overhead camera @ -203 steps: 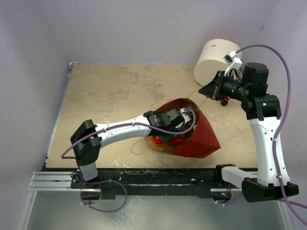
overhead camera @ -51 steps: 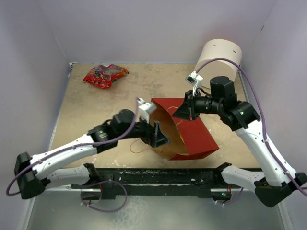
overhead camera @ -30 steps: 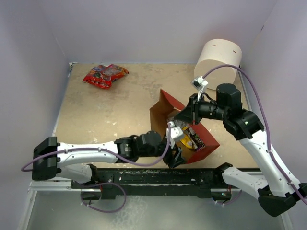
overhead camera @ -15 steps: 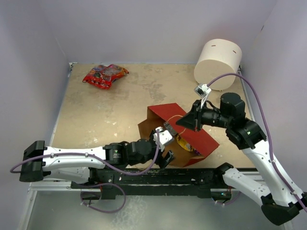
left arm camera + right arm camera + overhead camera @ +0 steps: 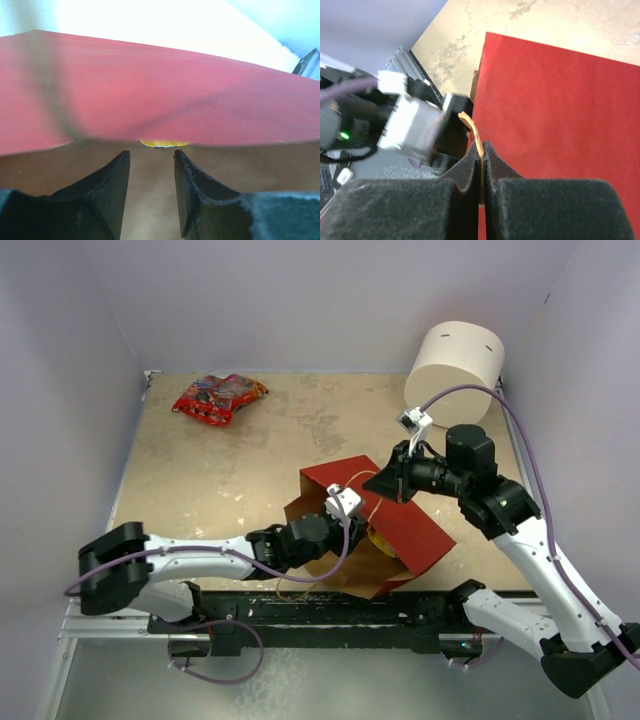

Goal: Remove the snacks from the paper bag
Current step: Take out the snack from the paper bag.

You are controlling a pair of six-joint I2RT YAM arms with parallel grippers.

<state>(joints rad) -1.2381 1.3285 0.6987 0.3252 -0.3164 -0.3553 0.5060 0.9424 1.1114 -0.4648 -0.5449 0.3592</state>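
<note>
The red-brown paper bag point(image 5: 405, 525) lies on its side near the front middle, its tan-lined mouth facing left. My left gripper point(image 5: 347, 523) is open and empty at the mouth. In the left wrist view its gripper point(image 5: 150, 161) sits on the tan inside under the red panel point(image 5: 160, 95), with a yellow wrapper point(image 5: 164, 144) just ahead. A yellow packet point(image 5: 382, 538) shows inside the bag. My right gripper point(image 5: 386, 483) is shut on the string handle point(image 5: 474, 134) above the bag's red side point(image 5: 560, 110). The red cartoon-printed bag point(image 5: 219, 397) lies at the far left.
A white cylinder point(image 5: 455, 360) stands at the back right against the wall. Purple walls close the table on the left, back and right. The black rail point(image 5: 330, 610) runs along the near edge. The left arm's wrist point(image 5: 415, 129) shows in the right wrist view.
My left gripper has moved up into the bag's mouth. My right gripper has brought the handle down, and the bag's top panel has shifted with it.
</note>
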